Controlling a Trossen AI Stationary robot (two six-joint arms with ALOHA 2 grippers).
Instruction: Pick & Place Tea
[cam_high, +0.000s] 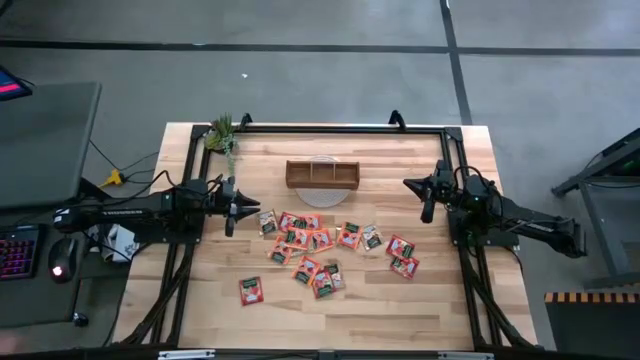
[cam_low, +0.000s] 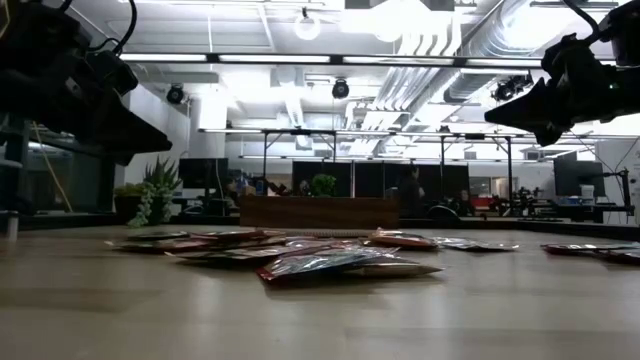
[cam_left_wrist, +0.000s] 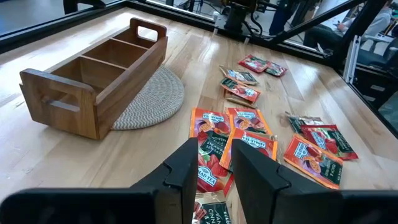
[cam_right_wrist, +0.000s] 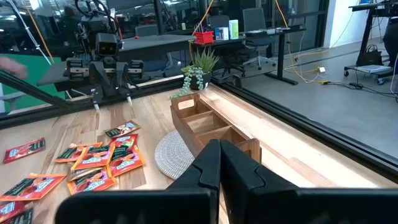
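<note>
Several tea sachets (cam_high: 320, 250), mostly red and orange, lie flat and scattered across the middle of the table; some overlap. One sachet (cam_high: 250, 290) lies apart near the front left. My left gripper (cam_high: 231, 212) hovers above the left end of the scatter. In the left wrist view my left gripper (cam_left_wrist: 214, 168) is open by a narrow gap, with nothing between its fingers and sachets (cam_left_wrist: 249, 130) on the table below. My right gripper (cam_high: 428, 200) hangs over the table's right side; the right wrist view shows my right gripper (cam_right_wrist: 219, 165) shut and holding nothing.
A brown wooden three-compartment tray (cam_high: 322, 174) stands on a round woven mat (cam_high: 322, 195) at the far middle. A small potted plant (cam_high: 222, 133) stands at the far left corner. Black frame rails (cam_high: 455, 150) run along the table's sides.
</note>
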